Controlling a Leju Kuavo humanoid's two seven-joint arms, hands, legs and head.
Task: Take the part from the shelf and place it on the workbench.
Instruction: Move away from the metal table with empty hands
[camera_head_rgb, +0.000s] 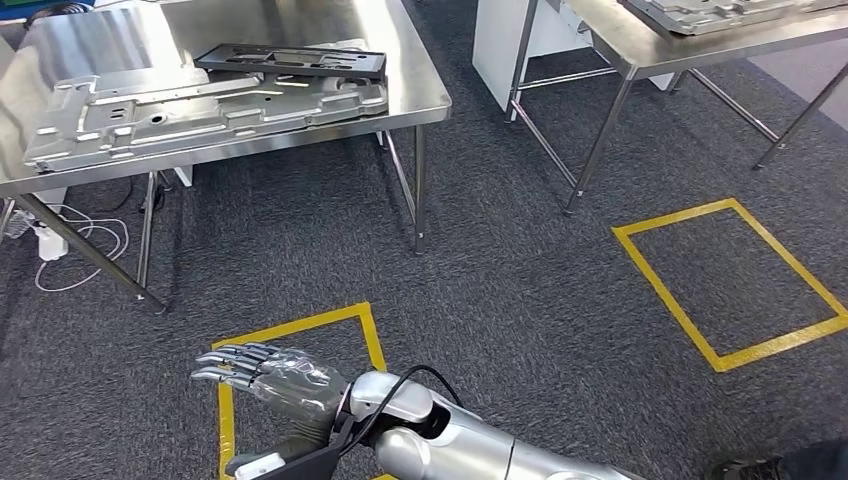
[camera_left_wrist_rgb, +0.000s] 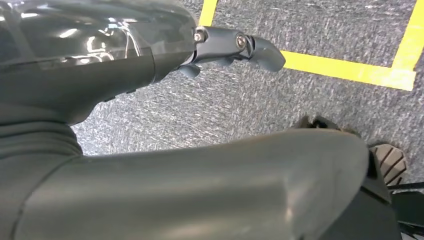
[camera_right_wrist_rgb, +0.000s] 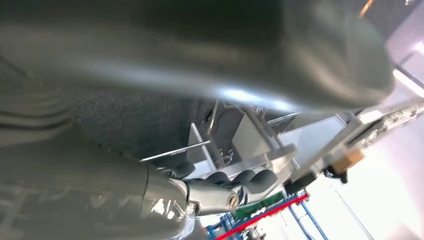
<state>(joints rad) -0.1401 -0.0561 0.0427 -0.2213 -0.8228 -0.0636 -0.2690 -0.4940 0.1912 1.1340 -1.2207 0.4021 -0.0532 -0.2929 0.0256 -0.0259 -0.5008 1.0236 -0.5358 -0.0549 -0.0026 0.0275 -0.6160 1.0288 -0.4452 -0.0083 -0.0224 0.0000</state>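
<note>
On the left worktop (camera_head_rgb: 420, 95) the silver part (camera_head_rgb: 200, 115) lies flat with its long axis running left to right, a black frame (camera_head_rgb: 290, 62) on top of its back right part. The right hand (camera_head_rgb: 275, 378), empty with fingers extended, hovers above the carpet well short of it; the left hand (camera_left_wrist_rgb: 235, 47) hangs low, open and empty

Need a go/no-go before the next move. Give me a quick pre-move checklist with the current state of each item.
1. Right hand free: ok. Its fingers are stretched out with nothing in them.
2. Left hand free: ok. It hangs over the carpet with nothing in it.
3. Room on the near table: cannot tell. The silver panel and black frame cover much of it.
4. Floor by that table: not ok. White cables lie beside a leg.
5. Far table: cannot tell. It is cut off, with another metal part on it.
</note>
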